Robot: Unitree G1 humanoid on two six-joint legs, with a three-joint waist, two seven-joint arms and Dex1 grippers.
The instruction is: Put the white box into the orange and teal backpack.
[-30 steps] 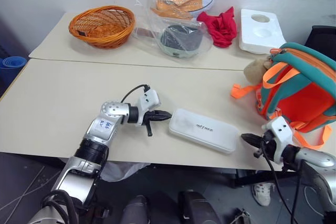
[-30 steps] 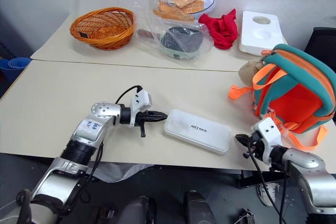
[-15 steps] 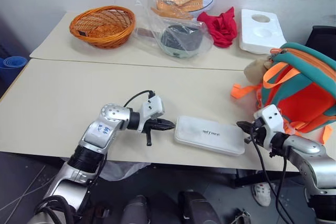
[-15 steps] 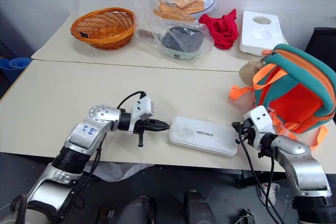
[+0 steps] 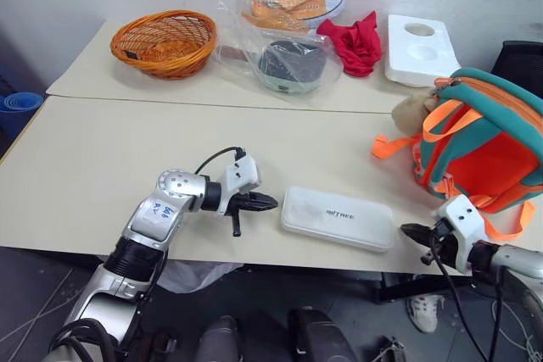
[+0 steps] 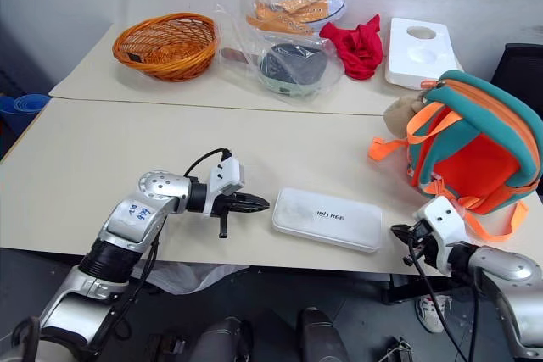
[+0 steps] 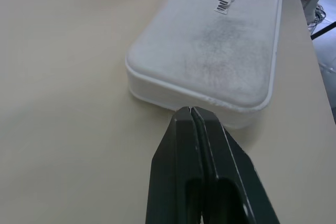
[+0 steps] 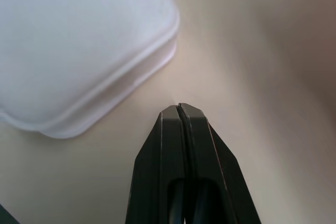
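Observation:
The white box [image 5: 338, 218] lies flat near the table's front edge, dark lettering on top. My left gripper [image 5: 270, 203] is shut and empty, its tip a short gap from the box's left end [image 7: 210, 40]. My right gripper [image 5: 407, 231] is shut and empty too, just off the box's right end [image 8: 73, 40] at the table's edge. The orange and teal backpack [image 5: 484, 150] stands upright at the right, behind the right gripper, with a tan plush toy [image 5: 413, 110] at its far side. Its zipped rim faces up and to the right.
At the back stand an orange wicker basket [image 5: 165, 40], clear bags over a dark bowl [image 5: 291, 65], a red cloth [image 5: 356, 41] and a white foam tray [image 5: 422, 48]. The table's front edge [image 5: 254, 260] runs just below the box. Orange straps [image 5: 390, 146] trail from the backpack.
The box has swung slightly closer to parallel with the front edge. My right gripper came up to its right end, then drew back toward the table's edge. My left gripper eased back slightly.

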